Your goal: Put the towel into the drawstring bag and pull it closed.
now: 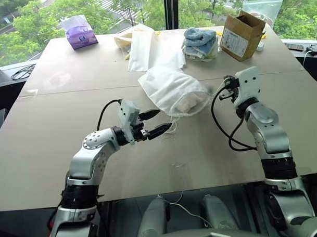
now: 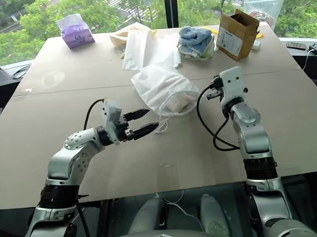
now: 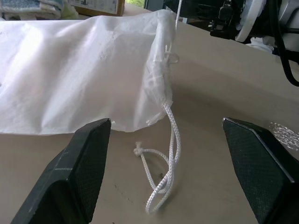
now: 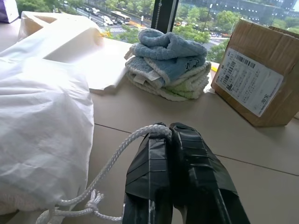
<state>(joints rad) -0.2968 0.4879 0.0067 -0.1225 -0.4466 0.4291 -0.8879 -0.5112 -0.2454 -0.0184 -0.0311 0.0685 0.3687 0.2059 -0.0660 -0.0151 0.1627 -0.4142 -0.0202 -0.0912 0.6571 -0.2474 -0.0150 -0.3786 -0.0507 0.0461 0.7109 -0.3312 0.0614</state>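
Observation:
The drawstring bag (image 1: 170,89) lies on its side in the middle of the table, a thin white pouch with its mouth (image 3: 161,79) still wide and turned toward me. The towel (image 1: 188,103) shows as a cream lump through the fabric near the mouth. My right gripper (image 4: 170,128) is shut on a white cord (image 4: 112,161) that runs from the mouth up to it, right of the bag. My left gripper (image 1: 157,122) is open just before the mouth, nothing between its fingers (image 3: 74,172). A loose cord loop (image 3: 161,179) lies on the table between them.
Behind the bag lie a flat opaque white bag (image 1: 151,48), a stack of blue and pale towels (image 1: 200,43) and a cardboard box (image 1: 241,35). A purple tissue pack (image 1: 80,34) sits at the far left. The table's front edge (image 1: 150,194) is near me.

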